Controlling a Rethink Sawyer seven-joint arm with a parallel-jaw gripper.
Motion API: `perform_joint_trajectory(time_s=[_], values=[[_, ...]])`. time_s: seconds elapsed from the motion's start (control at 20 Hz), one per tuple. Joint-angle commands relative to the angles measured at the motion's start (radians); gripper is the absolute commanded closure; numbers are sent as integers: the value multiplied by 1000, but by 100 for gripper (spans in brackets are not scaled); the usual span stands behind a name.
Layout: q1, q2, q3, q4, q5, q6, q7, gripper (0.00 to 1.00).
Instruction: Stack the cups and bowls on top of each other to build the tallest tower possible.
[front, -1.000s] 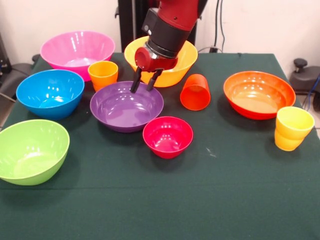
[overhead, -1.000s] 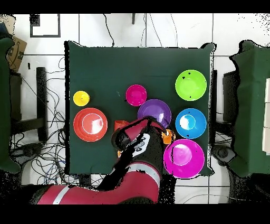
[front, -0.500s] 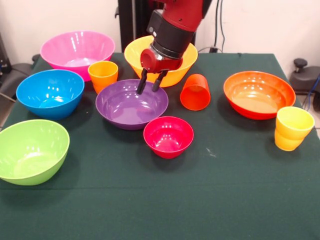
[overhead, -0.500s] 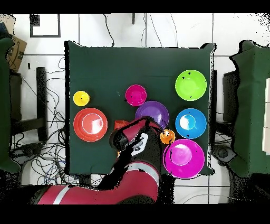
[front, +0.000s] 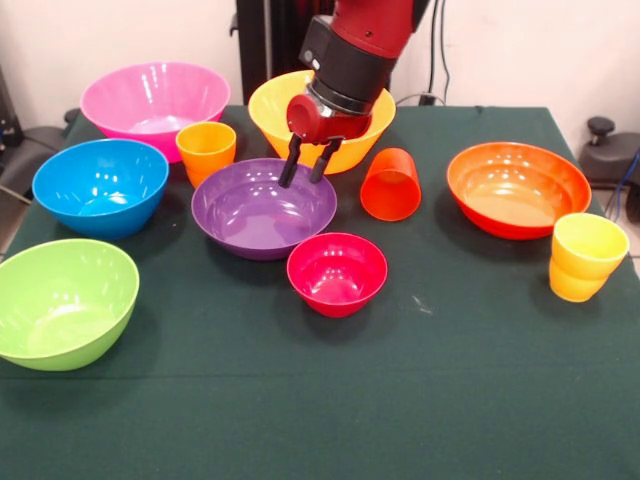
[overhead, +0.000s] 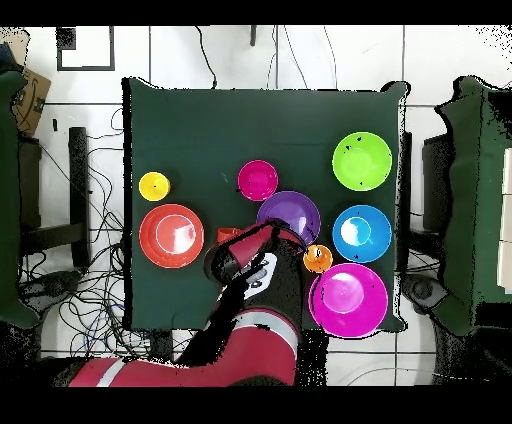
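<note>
1. The tool (front: 308, 166) hangs over the far rim of the purple bowl (front: 262, 210), its two fingers a little apart with only air between them. It holds nothing, and whether a fingertip touches the rim I cannot tell.
2. Only the two yellow cups are stacked: every other bowl and cup sits alone on the worktop (front: 430, 400), so no taller tower exists yet.
3. The step in hand looks like a grasp of the purple bowl's rim, still unmade.
4. The next move likely calls for one finger inside the rim and one outside, then a firm close before any lift.
5. The yellow bowl (front: 360, 135) stands just behind the tool, and the red-orange cup (front: 390, 186) lies tipped beside the purple bowl, so the approach leaves little room.
6. The magenta bowl (front: 336, 272) sits just in front of the purple one; the orange cup (front: 206, 148) stands at its far left.
7. Pink bowl (front: 150, 100), blue bowl (front: 98, 186) and green bowl (front: 58, 300) line the left side; the orange-red bowl (front: 516, 188) and yellow cups (front: 586, 256) stand at the right.
</note>
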Motion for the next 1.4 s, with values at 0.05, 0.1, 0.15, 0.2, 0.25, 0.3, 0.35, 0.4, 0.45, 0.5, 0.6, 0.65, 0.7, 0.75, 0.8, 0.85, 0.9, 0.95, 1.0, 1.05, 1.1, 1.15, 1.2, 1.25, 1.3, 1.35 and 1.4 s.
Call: perform_joint_trajectory(time_s=[0.05, 0.1, 0.15, 0.2, 0.25, 0.3, 0.35, 0.4, 0.45, 0.5, 0.6, 0.65, 0.7, 0.75, 0.8, 0.85, 0.9, 0.95, 1.0, 1.05, 1.1, 1.15, 1.2, 1.25, 1.3, 1.35, 1.4], values=[[18, -5, 111, 23, -48, 25, 13, 0], [18, -5, 112, 24, -49, 23, 13, 0], [19, -2, 110, 22, -49, 21, 15, 0], [22, -2, 108, 24, -49, 18, 19, 0], [25, -1, 106, 26, -50, 15, 22, 0], [24, -2, 107, 29, -50, 14, 22, 0], [22, -3, 108, 32, -50, 13, 22, 0], [24, -3, 107, 34, -50, 9, 24, 0], [21, -4, 109, 37, -50, 8, 23, 0], [21, -6, 110, 39, -48, 10, 23, 0], [24, -9, 110, 42, -46, 14, 25, 0], [26, -10, 110, 42, -44, 16, 26, 0], [27, -14, 109, 45, -43, 19, 26, 0], [29, -17, 109, 48, -41, 23, 26, 0], [32, -17, 106, 46, -41, 24, 28, 0], [36, -17, 105, 45, -40, 26, 30, 0], [38, -17, 104, 46, -40, 25, 31, 0], [40, -17, 101, 47, -40, 25, 33, 0], [43, -15, 100, 44, -39, 26, 35, 0], [46, -17, 97, 45, -39, 28, 37, 0], [48, -19, 96, 47, -37, 33, 37, 0], [49, -27, 94, 53, -37, 35, 36, 0], [51, -32, 93, 58, -36, 39, 36, 0], [51, -37, 89, 63, -38, 38, 36, 0], [52, -39, 87, 65, -39, 37, 37, 0], [55, -38, 84, 66, -40, 37, 38, 0], [57, -40, 81, 68, -41, 38, 39, 0]])
